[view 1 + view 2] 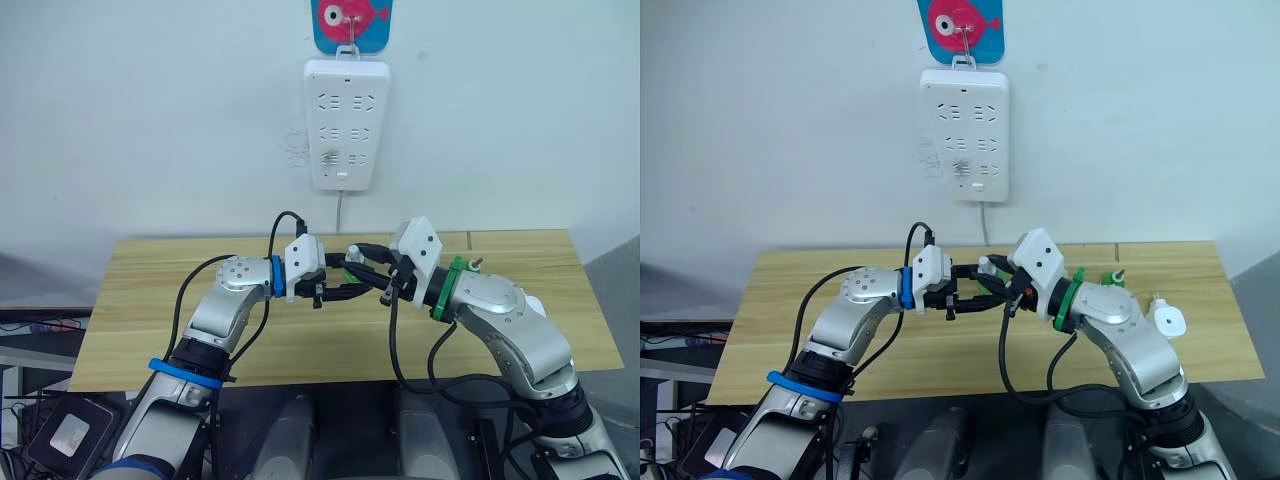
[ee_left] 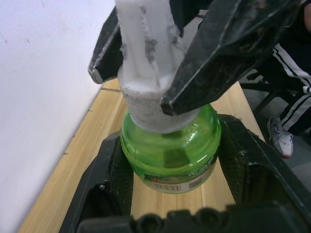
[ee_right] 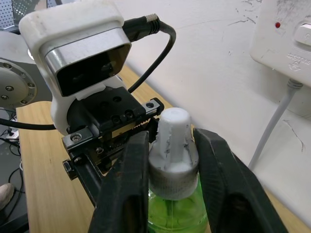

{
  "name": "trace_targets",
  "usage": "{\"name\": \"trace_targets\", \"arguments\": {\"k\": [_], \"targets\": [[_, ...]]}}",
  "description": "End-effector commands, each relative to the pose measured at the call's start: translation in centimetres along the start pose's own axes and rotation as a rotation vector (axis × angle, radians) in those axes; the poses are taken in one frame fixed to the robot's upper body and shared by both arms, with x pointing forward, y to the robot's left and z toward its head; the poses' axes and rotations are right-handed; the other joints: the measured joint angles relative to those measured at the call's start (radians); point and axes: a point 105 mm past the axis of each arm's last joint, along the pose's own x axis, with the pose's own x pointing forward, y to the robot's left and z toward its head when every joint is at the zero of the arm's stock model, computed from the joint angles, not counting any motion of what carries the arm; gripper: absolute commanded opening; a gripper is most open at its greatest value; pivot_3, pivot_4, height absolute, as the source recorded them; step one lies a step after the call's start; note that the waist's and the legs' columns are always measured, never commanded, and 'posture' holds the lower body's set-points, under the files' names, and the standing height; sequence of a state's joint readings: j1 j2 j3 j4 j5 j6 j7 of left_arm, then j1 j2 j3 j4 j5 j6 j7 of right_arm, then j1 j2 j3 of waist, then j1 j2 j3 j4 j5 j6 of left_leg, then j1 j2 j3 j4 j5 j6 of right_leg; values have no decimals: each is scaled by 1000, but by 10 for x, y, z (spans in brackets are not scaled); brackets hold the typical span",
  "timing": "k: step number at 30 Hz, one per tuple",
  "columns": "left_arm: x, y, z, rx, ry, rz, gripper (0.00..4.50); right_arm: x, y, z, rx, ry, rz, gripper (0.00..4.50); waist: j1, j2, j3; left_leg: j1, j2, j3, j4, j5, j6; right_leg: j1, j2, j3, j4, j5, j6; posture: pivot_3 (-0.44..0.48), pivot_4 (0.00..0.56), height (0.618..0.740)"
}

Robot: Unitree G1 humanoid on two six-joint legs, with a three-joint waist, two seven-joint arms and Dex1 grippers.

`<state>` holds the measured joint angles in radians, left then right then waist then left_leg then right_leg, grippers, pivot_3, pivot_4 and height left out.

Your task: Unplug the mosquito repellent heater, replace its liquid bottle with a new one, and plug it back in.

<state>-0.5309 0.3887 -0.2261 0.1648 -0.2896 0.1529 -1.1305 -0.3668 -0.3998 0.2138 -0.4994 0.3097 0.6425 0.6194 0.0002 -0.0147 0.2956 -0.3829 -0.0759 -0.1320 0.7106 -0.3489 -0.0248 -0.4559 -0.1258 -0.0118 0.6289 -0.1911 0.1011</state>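
Observation:
A green liquid bottle [image 2: 170,145] with a white cap [image 3: 172,145] hangs in the air above the middle of the table, between my two grippers. My left gripper [image 1: 340,288] is shut on the bottle's body, one finger [image 2: 104,179] on each side. My right gripper [image 1: 365,272] is shut on the cap, its fingers [image 3: 124,189] clamping it. The mosquito repellent heater [image 1: 1167,320], a small white rounded unit, lies on the table beside my right forearm, unplugged. A second small green bottle [image 1: 1113,277] stands behind that forearm.
A long white socket strip [image 1: 345,125] hangs on the wall above the table's back edge, under a pink fish hook [image 1: 350,22], with its cable running down. The wooden table [image 1: 150,300] has bare room on its left half.

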Motion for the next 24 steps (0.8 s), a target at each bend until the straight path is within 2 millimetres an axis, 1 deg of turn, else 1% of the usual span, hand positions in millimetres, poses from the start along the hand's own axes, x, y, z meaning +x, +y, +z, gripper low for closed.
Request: {"name": "trace_targets", "arguments": {"k": [1, 3, 5, 8, 11, 13, 15, 17, 20, 22, 24], "targets": [[2, -5, 8, 32, -24, -19, 2250, -3, 6, 9, 17, -39, 54, 1007, 0, 0, 0, 0, 0, 0, 0, 0, 0, 0, 0, 0, 0, 0, 0, 56, 269, 740], [2, -6, 9, 37, -25, -23, 2250, -3, 7, 13, 37, -57, 83, 1007, 0, 0, 0, 0, 0, 0, 0, 0, 0, 0, 0, 0, 0, 0, 0, 63, 271, 740], [1, -13, 12, 55, -31, -59, 2250, -2, 9, 21, 39, -89, 149, 1007, -1, 0, 0, 0, 0, 0, 0, 0, 0, 0, 0, 0, 0, 0, 0, 67, 275, 740], [-2, -32, 20, 102, -45, -196, 2250, -3, 18, 33, 5, -127, 331, 1007, -2, 0, 0, 0, 0, 0, 0, 0, 0, 0, 0, 0, 0, 0, 0, 80, 279, 740], [-8, -52, 26, 134, -44, -350, 2250, -7, 25, 36, -33, -119, 532, 1007, -2, 0, 0, 0, 1, 0, 0, 0, 0, 0, 0, 0, 0, 0, 0, 92, 277, 740], [-13, -65, 25, 151, -28, -445, 2250, -9, 30, 35, -66, -114, 653, 1007, -2, 0, 0, 0, 1, 0, 0, 0, 0, 1, 0, 0, 0, 0, 0, 96, 275, 740], [-16, -72, 25, 152, -20, -499, 2250, -9, 34, 34, -84, -108, 732, 1007, -1, 0, 0, 0, 0, 0, 0, 0, 0, 1, 0, 0, 0, 0, 0, 98, 273, 740], [-18, -75, 24, 156, -16, -525, 2250, -9, 33, 34, -90, -108, 760, 1007, 1, 0, 0, 0, 0, -1, 0, 0, 0, 1, 0, -1, -1, 0, 0, 103, 275, 740], [-21, -73, 21, 161, -4, -522, 2250, -11, 23, 29, -104, -83, 740, 1007, 2, 0, 0, 0, 0, -1, 0, 0, 0, 0, 0, -1, 0, 0, 0, 103, 275, 740], [-23, -68, 17, 162, 5, -495, 2250, -15, 17, 27, -89, -70, 720, 1732, 2, 0, 0, 0, 0, -1, 1, 0, 0, 0, 0, -1, 0, 0, 0, 101, 278, 740], [-23, -63, 16, 157, 6, -463, 2250, -19, 14, 26, -75, -62, 693, 2306, 2, 0, 0, 0, 0, -1, 1, 0, 0, 0, 0, -1, 0, 0, 0, 97, 279, 740]]}}
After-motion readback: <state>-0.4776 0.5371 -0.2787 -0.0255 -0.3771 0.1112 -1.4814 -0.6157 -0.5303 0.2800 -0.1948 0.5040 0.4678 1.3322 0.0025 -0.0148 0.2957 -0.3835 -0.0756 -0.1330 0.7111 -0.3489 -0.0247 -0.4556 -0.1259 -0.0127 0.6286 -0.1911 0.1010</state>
